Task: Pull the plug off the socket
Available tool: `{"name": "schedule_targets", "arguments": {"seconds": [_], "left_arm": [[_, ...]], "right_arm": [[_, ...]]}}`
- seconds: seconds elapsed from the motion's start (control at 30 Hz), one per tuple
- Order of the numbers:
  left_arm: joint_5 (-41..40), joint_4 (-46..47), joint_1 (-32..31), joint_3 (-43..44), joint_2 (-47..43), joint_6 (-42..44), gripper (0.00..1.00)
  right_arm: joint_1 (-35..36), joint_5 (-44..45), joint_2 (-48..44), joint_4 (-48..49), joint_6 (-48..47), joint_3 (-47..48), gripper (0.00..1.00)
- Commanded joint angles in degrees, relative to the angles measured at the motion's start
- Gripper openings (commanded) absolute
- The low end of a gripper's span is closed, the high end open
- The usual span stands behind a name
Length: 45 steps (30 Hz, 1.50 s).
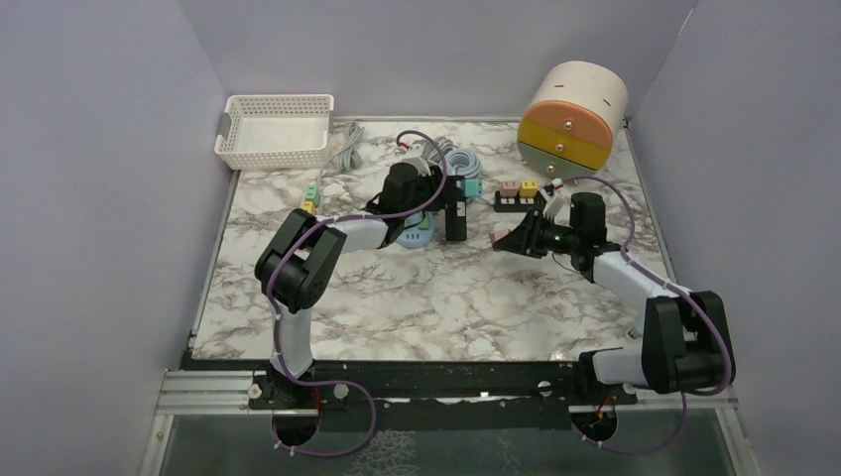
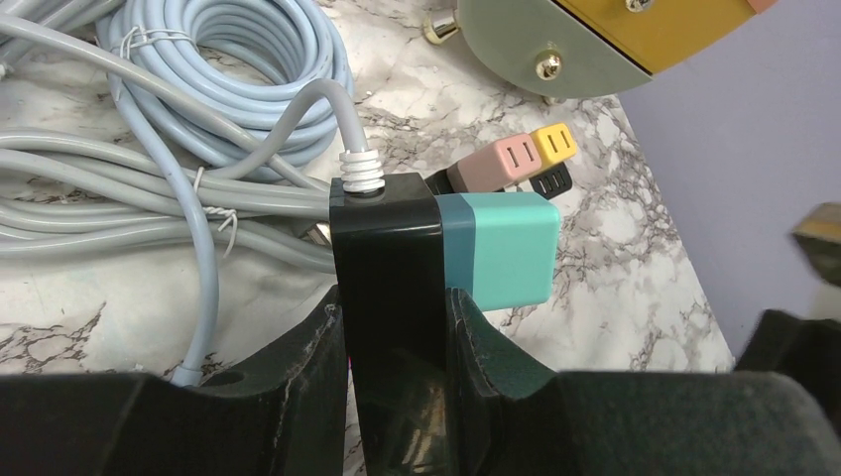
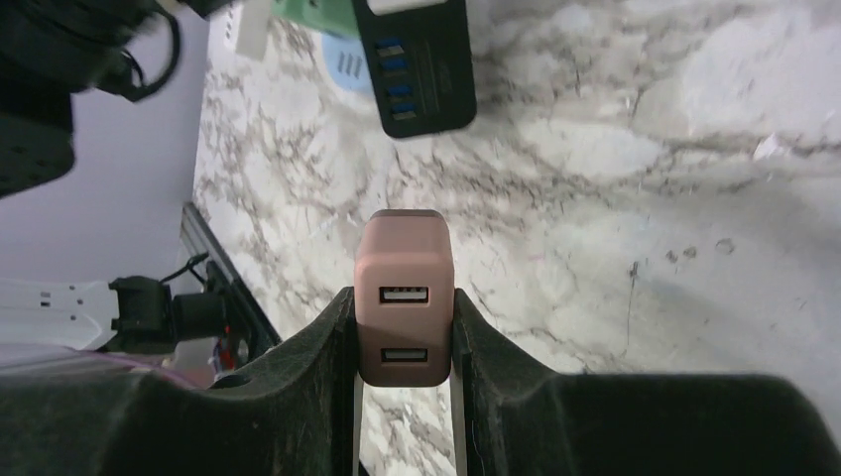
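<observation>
My left gripper is shut on a black power strip and holds it by its narrow sides. A teal plug sits in the strip's side. My right gripper is shut on a pink USB plug, held clear of any socket above the marble table. The black strip's end with blue ports lies ahead of it. A second black strip carries a pink plug and a yellow plug.
A white basket stands at the back left. A round drum with yellow, orange and green drawer fronts stands at the back right. A coiled light-blue cable and grey cords lie behind the strip. A small green and yellow plug lies left.
</observation>
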Motion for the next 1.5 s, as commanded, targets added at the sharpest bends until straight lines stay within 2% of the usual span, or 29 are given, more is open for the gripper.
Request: {"name": "schedule_targets", "arguments": {"seconds": [0.0,0.07,0.23,0.33,0.4,0.43,0.47,0.5,0.6,0.7,0.77,0.9,1.07,1.2,1.47], "left_arm": [[0.4,3.7,1.1,1.6,0.5,1.4,0.00],[0.8,3.7,1.1,1.7,0.6,1.5,0.00],[1.8,3.8,1.2,1.9,0.9,2.1,0.00],[2.3,3.7,1.2,2.0,0.9,2.5,0.00],[2.7,3.7,1.2,2.1,0.9,2.7,0.00],[3.0,3.8,1.2,2.2,0.9,2.8,0.00],[3.2,3.9,1.2,2.3,1.0,2.7,0.00],[3.6,3.8,1.2,2.4,1.1,2.7,0.00],[4.2,3.8,1.1,2.4,1.2,2.3,0.00],[4.7,3.9,0.7,2.3,1.3,2.0,0.00],[5.0,3.9,0.4,2.4,1.3,1.9,0.00],[5.4,3.8,-0.1,2.5,1.4,1.6,0.00],[5.6,3.9,-0.7,2.7,1.6,1.3,0.00],[5.6,3.9,-0.8,3.0,1.9,1.0,0.00],[6.2,3.8,-1.1,3.0,1.9,0.8,0.00]], "right_arm": [[-0.2,-8.3,6.5,-6.9,-2.6,0.5,0.07],[-0.3,-9.0,8.8,-9.1,-3.8,0.9,0.14],[-0.2,-9.9,13.9,-14.4,-7.9,3.4,0.22],[-0.3,-6.9,13.9,-17.4,-9.8,5.5,0.36],[-0.3,-2.5,12.7,-19.3,-11.0,7.4,0.54],[-0.2,0.4,11.9,-19.9,-11.3,8.4,0.78],[-0.2,3.0,11.1,-20.0,-11.5,9.3,0.96],[-0.2,5.5,10.4,-19.8,-11.5,10.2,1.00],[-0.3,11.0,8.3,-15.4,-9.8,11.6,1.00],[-0.2,15.3,5.4,-4.0,-5.5,9.5,1.00],[-0.2,17.0,4.3,4.4,-2.5,7.0,0.96],[-0.1,17.3,6.3,18.0,-0.8,3.9,0.93],[-0.1,10.8,14.2,23.7,-0.7,8.3,0.90],[0.0,8.7,17.8,32.2,2.3,8.9,0.88],[1.8,5.6,25.5,37.8,5.5,13.7,0.83]]}}
